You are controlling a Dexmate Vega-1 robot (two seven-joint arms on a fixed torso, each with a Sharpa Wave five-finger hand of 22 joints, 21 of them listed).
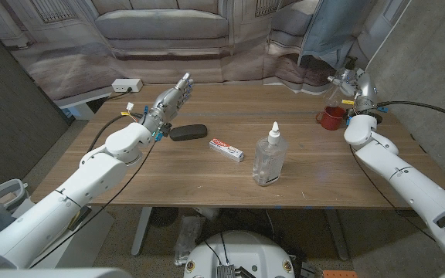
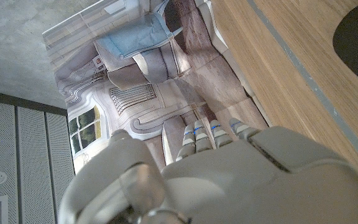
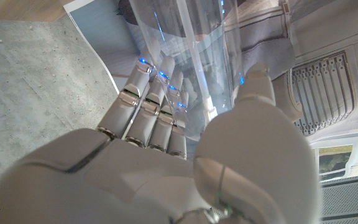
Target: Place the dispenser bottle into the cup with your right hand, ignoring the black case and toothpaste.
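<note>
Dispenser bottle (image 1: 270, 157) stands upright on the desk (image 1: 315, 181), near the middle, slightly toward the near edge. Clear body, white nozzle cap. Untouched.

Red cup (image 1: 331, 117) sits at the far right of the desk, mouth up, handle toward the left. Well apart from the bottle.

Right robot hand (image 1: 359, 83) is raised just beyond the cup at the far right edge, holding a clear bottle. In the right wrist view its fingers (image 3: 148, 102) sit close together, thumb opposite: holding.

Left robot hand (image 1: 171, 98) hangs at far left with fingers extended, empty, just beyond the black case (image 1: 188, 132). Toothpaste (image 1: 227, 149) lies between the case and the bottle.

Step in hand, as I judge it: handling the clear bottle already in the right hand, by the red cup.

- Once it is empty, bring the right hand in from the right side of the bottle, away from the toothpaste on its left.
- Grip the body in its middle, not the thin nozzle; the clear plastic looks slick and the bottle tall enough to tip if nudged high.
- Close thumb opposite fingers before lifting.
- Lift straight, carry far-right, then lower base first; the cup mouth looks barely wider than the bottle, so line it up carefully.
- Leave the left arm parked.
</note>
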